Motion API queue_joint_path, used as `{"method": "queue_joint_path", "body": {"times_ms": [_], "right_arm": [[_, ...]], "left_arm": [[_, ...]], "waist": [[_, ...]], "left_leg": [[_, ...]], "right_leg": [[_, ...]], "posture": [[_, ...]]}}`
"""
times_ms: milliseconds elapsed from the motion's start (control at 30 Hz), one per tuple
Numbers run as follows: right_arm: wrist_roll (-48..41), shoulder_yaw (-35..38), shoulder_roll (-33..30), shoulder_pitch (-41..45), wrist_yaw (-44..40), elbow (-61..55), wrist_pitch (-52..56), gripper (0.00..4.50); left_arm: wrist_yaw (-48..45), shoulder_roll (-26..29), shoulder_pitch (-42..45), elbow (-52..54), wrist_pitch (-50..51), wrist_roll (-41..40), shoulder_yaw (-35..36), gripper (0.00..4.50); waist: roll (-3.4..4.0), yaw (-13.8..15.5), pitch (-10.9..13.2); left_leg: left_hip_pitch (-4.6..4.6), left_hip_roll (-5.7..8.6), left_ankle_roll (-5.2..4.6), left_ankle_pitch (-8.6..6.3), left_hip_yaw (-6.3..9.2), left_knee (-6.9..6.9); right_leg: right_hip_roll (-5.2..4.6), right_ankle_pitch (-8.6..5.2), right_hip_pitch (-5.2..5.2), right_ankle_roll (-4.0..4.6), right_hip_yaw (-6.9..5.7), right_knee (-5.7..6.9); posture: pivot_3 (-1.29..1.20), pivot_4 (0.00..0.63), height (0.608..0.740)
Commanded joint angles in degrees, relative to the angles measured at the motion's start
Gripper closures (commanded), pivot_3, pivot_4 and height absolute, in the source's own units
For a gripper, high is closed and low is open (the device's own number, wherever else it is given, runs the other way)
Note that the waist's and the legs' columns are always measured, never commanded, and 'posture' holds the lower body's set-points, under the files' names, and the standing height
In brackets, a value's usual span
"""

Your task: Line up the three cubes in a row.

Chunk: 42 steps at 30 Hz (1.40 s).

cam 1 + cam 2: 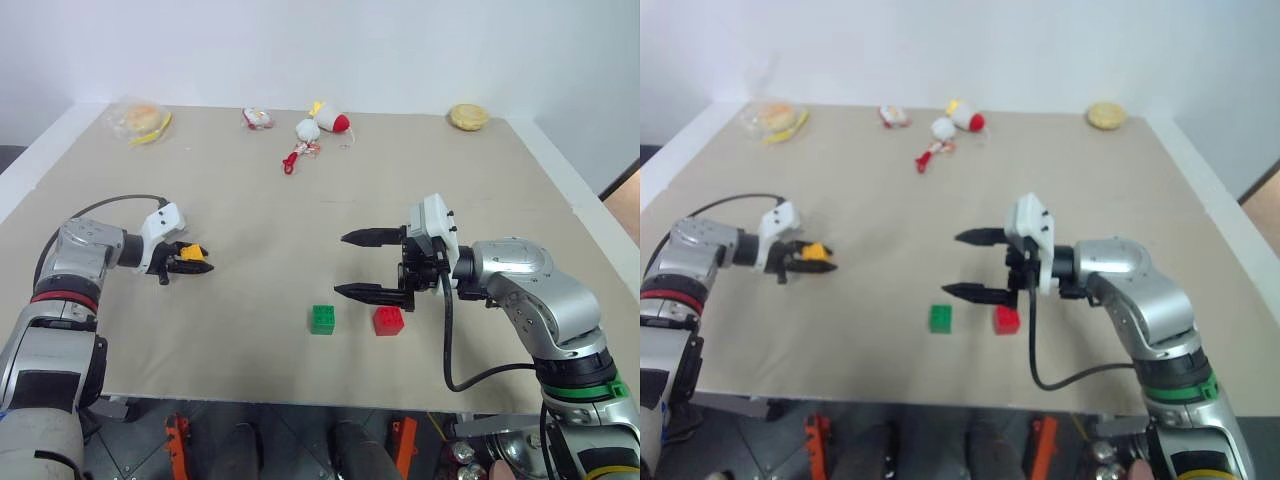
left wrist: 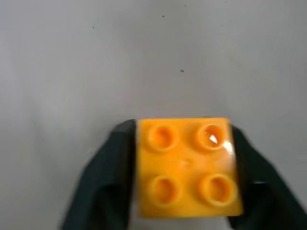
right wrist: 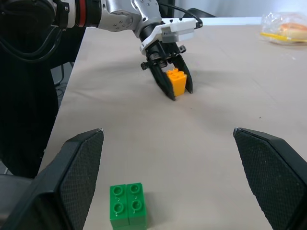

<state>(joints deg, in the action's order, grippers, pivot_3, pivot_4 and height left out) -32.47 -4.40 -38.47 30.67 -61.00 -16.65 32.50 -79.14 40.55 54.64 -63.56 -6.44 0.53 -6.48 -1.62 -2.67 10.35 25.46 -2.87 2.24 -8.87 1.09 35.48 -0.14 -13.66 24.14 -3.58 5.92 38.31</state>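
Near the table's front edge, the green cube (image 1: 322, 319) and the red cube (image 1: 388, 320) stand a little apart on the table (image 1: 250, 200). The red one lies just under the lower finger of the right gripper (image 1: 372, 265), the green one just beyond its fingertips. This gripper points sideways, its jaws spread wide with nothing between them. Farther left, the left gripper (image 1: 190, 259) has its jaws pressed on both sides of the yellow cube (image 1: 193, 252), studs up, above the table surface. Plush toys (image 1: 322, 123) lie at the far edge.

Beige table (image 1: 300, 210) against a plain white wall (image 1: 330, 45); even light.
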Motion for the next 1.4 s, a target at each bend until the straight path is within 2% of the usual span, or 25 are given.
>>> {"method": "queue_joint_path", "body": {"times_ms": [33,200,433,633,800,1100,1267,1300,1400], "right_arm": [[-1.2,1.9,-0.4,0.4,-0.1,-2.3,-0.4,0.0],[-2.0,2.5,-0.5,0.6,-0.2,-2.4,-0.4,0.0],[-4.0,6.3,-4.3,-4.2,-0.9,-5.5,0.3,0.0],[-4.7,7.7,-7.3,-6.8,-1.1,-6.9,1.0,0.0],[-4.9,8.2,-7.9,-7.1,-0.3,-7.3,1.4,0.0],[-5.4,8.8,-8.3,-7.9,0.8,-8.3,2.0,0.0],[-5.4,8.7,-8.2,-8.1,1.2,-8.4,2.0,0.0],[-5.4,8.7,-8.3,-8.1,1.2,-8.3,1.9,0.0],[-5.4,8.8,-8.3,-8.0,1.2,-8.2,1.8,0.0]], "left_arm": [[-2.8,1.0,0.3,0.8,0.7,-0.2,0.6,3.11],[-7.1,0.2,-2.1,8.3,3.4,-2.1,0.5,3.11],[-9.3,-2.3,-14.1,40.7,18.0,-8.0,-1.9,3.11],[-6.4,-3.5,-21.5,57.9,25.1,-9.3,-6.2,3.11],[-4.4,-4.1,-22.0,61.8,27.9,-9.5,-8.4,3.11],[-3.7,-2.0,-21.3,59.7,26.9,-7.7,-11.2,3.11],[-3.3,-2.7,-20.8,59.1,27.5,-8.1,-11.7,3.11],[-3.1,-2.9,-20.6,59.1,27.7,-8.2,-11.7,2.06],[-2.9,-3.1,-20.2,59.1,27.8,-8.4,-11.7,1.08]], "waist": [[0.0,0.0,0.0],[0.0,0.0,0.0],[0.0,0.0,0.0],[0.0,-0.1,0.0],[0.0,-0.1,0.0],[-0.01,-0.1,0.0],[-0.01,-0.1,0.0],[-0.01,-0.1,0.0],[-0.01,-0.1,0.0]], "left_leg": [[0.0,0.0,0.0,0.0,0.0,0.0],[0.01,0.0,0.0,0.0,0.01,-0.01],[0.06,0.01,0.02,0.01,0.05,0.01],[-0.09,0.0,0.01,0.02,0.04,0.09],[-0.21,-0.01,-0.11,0.14,0.03,0.14],[-0.28,0.0,-0.11,0.18,-0.03,0.15],[-0.28,0.0,-0.11,0.18,-0.03,0.13],[-0.29,0.0,-0.11,0.18,-0.03,0.13],[-0.29,0.0,-0.11,0.18,-0.03,0.15]], "right_leg": [[0.0,0.0,0.0,0.0,0.0,0.0],[0.0,-0.02,0.0,-0.02,0.0,0.01],[-0.03,-0.06,-0.03,-0.06,0.01,0.05],[0.01,-0.05,-0.04,-0.02,0.05,0.21],[0.05,-0.05,-0.06,0.29,0.07,0.29],[0.03,-0.03,-0.11,0.29,0.14,0.29],[0.04,-0.04,-0.1,0.3,0.14,0.29],[0.04,-0.04,-0.1,0.3,0.14,0.29],[0.03,-0.03,-0.11,0.29,0.14,0.29]], "posture": [[0.0,0.15,0.736],[0.0,0.15,0.736],[0.0,0.15,0.736],[0.0,0.15,0.736],[0.0,0.15,0.736],[0.0,0.15,0.736],[0.0,0.15,0.736],[0.0,0.15,0.736],[0.0,0.15,0.736]]}}
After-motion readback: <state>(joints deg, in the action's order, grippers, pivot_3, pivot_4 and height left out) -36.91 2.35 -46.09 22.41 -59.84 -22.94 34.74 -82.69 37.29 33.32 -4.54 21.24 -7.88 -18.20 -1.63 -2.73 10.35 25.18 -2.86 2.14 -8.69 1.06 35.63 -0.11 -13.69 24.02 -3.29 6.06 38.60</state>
